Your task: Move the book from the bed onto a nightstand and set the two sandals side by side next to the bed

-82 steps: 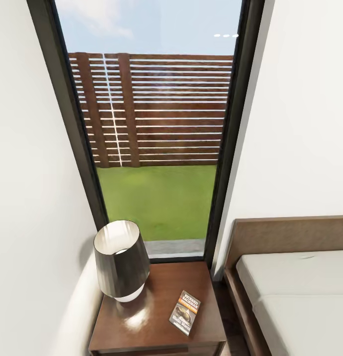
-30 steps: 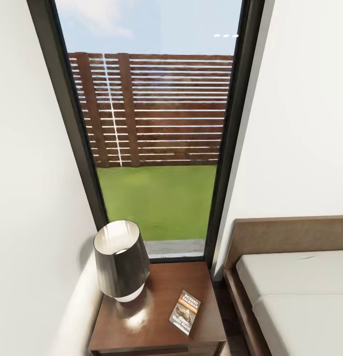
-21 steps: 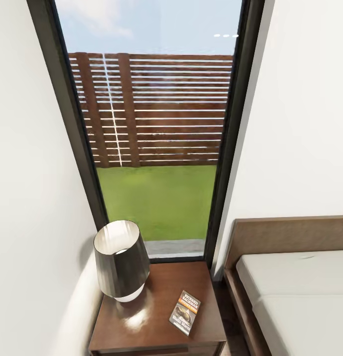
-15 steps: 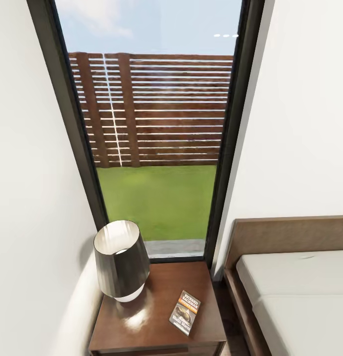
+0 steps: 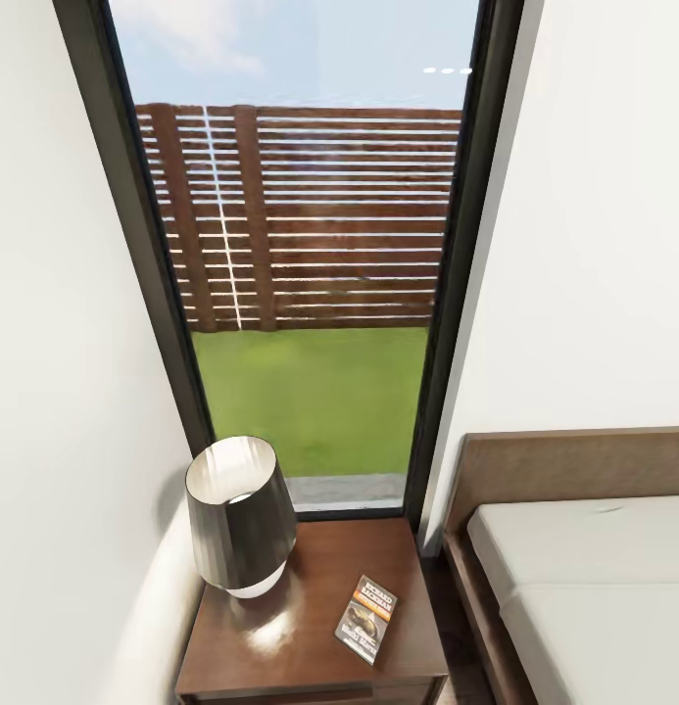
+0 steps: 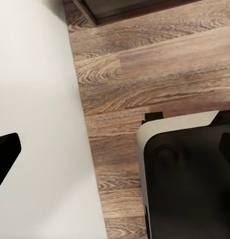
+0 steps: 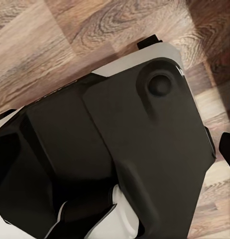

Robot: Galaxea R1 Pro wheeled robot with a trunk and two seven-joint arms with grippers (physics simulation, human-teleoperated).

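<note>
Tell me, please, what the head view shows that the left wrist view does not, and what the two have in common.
The head view alone has the window with fence and grass, the lamp, the book lying flat on the nightstand, and the bed beside it. The left wrist view alone has the wood-plank floor and part of the robot's dark base. Both include a white wall.

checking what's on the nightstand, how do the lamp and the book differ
The lamp stands upright and tall, while the book lies flat and thin. The lamp is much bulkier with a dark shade; the book is small, with an orange band and white lettering. The lamp sits at the far left of the nightstand, the book nearer the bed. Both rest on the nightstand's glossy top, apart.
</note>
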